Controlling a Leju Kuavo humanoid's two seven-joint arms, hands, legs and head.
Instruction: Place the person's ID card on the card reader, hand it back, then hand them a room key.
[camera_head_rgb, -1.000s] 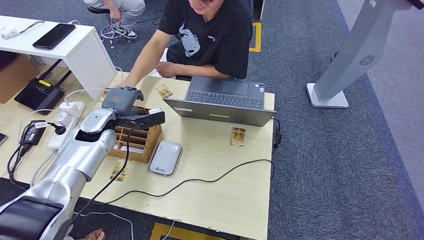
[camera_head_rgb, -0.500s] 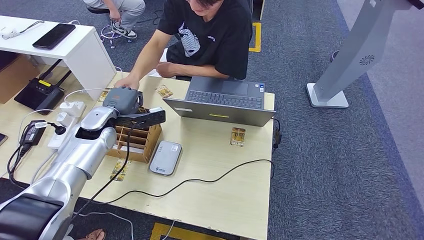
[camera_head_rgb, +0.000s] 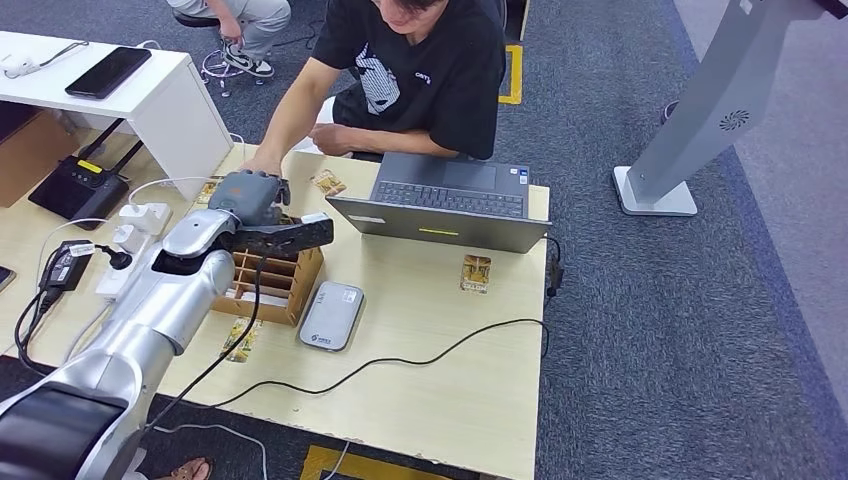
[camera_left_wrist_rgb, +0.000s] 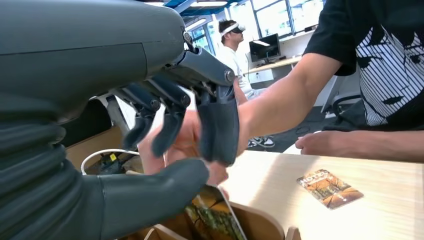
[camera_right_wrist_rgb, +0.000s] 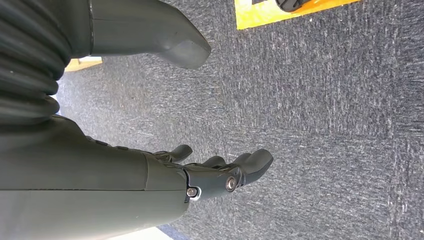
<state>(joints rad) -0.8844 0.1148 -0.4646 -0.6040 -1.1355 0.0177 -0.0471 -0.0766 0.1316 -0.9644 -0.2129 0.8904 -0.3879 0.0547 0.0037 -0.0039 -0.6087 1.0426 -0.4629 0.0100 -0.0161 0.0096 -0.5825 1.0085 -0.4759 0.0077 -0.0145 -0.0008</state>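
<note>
The left hand (camera_head_rgb: 248, 197) reaches over the far end of the wooden card rack (camera_head_rgb: 272, 280), right at the person's hand (camera_left_wrist_rgb: 187, 145), with a card (camera_left_wrist_rgb: 214, 220) just under its thumb and fingers. Whether it pinches that card or only hovers over it I cannot tell; the fingers curl loosely above it. The card seems to stand on edge, tilted, its long axis running down into the rack. The right hand (camera_right_wrist_rgb: 220, 175) hangs over the carpet, released and holding nothing, so the left is much the nearer. The card reader (camera_head_rgb: 332, 315) lies on the surface just beside the rack; a laptop (camera_head_rgb: 440, 205) and loose cards (camera_head_rgb: 476, 272) sit nearby, and only the person's hand crowds the exchange.
</note>
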